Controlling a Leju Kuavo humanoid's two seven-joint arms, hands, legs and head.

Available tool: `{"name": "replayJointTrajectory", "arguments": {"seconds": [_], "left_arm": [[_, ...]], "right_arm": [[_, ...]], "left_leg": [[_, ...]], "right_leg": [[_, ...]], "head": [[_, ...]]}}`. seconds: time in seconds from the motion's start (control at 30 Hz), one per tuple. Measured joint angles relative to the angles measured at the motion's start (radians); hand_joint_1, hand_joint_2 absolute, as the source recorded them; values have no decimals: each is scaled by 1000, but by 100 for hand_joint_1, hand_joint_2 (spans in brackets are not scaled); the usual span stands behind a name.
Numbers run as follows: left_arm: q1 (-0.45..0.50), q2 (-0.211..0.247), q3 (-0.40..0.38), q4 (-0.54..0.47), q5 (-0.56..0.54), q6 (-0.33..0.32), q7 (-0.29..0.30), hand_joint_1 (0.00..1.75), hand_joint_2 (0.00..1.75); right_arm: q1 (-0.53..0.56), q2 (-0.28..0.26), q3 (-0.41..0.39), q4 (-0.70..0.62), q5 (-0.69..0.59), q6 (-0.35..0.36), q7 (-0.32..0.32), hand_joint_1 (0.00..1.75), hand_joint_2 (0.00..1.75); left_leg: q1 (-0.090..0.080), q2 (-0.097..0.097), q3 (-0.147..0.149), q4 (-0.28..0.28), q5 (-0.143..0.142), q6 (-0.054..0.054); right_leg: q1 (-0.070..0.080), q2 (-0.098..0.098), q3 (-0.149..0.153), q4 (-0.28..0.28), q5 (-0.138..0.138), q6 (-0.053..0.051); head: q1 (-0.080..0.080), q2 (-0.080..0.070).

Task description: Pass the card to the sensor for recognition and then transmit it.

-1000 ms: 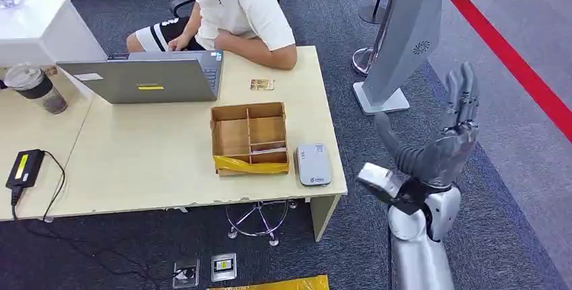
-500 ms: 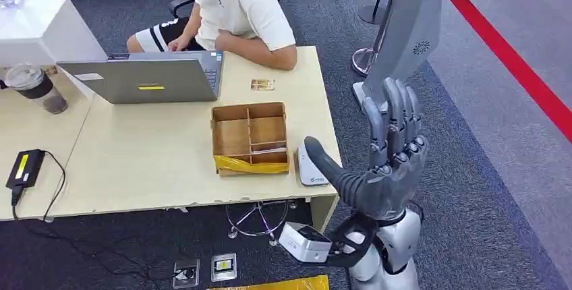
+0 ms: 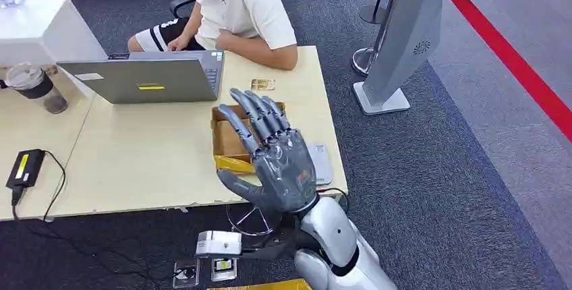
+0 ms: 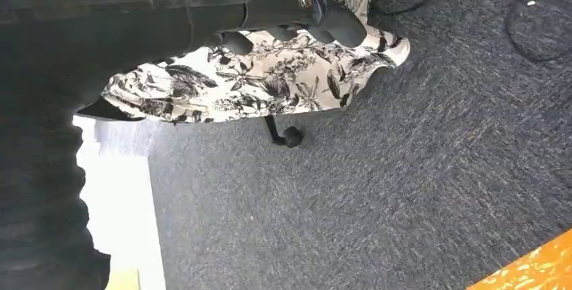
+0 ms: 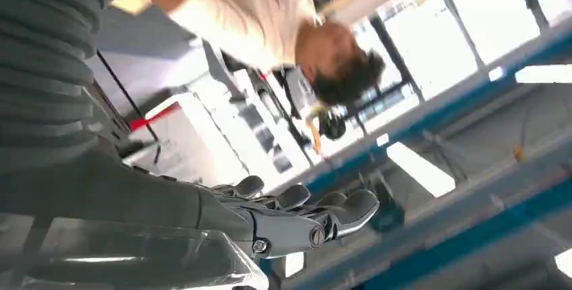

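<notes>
Swung my right hand (image 3: 273, 162) in from the aisle over the desk (image 3: 135, 162), fingers spread, empty | now above box (image 3: 229, 138) and sensor (image 3: 320, 162) | card (image 3: 262, 85) beyond, untouched; reach comes next, I judge.

Beige desk (image 3: 155, 162) on dark grey carpet (image 3: 432, 168).
</notes>
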Motion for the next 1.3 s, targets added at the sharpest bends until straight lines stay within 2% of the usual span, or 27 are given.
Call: {"name": "replayJointTrajectory", "arguments": {"seconds": [0.2,0.47,0.77,0.97,1.3], "left_arm": [[0,0,0,0,-3,-1,-1,0,175],[0,2,0,0,-31,-2,-28,0,175],[0,2,0,0,-50,-8,-28,0,175],[0,2,0,0,-76,-4,-37,0,175],[0,-1,0,0,-94,-3,-48,0,175]], "right_arm": [[-56,-19,59,133,-63,79,46,0,175],[-115,-32,62,236,-64,182,138,0,175],[-159,-29,64,317,-45,210,173,0,175],[-239,-9,71,429,-29,218,209,0,175],[-314,24,74,611,-42,208,218,0,175]], "left_leg": [[0,0,0,0,0,0],[0,0,0,0,0,0],[0,0,0,0,0,0],[0,0,0,0,0,0],[0,0,0,0,0,0]], "right_leg": [[0,0,0,0,0,0],[0,0,0,0,0,0],[0,1,0,0,0,0],[0,1,0,0,0,0],[0,1,-1,0,0,0]], "head": [[0,0],[0,0],[0,0],[0,0],[0,0]]}}
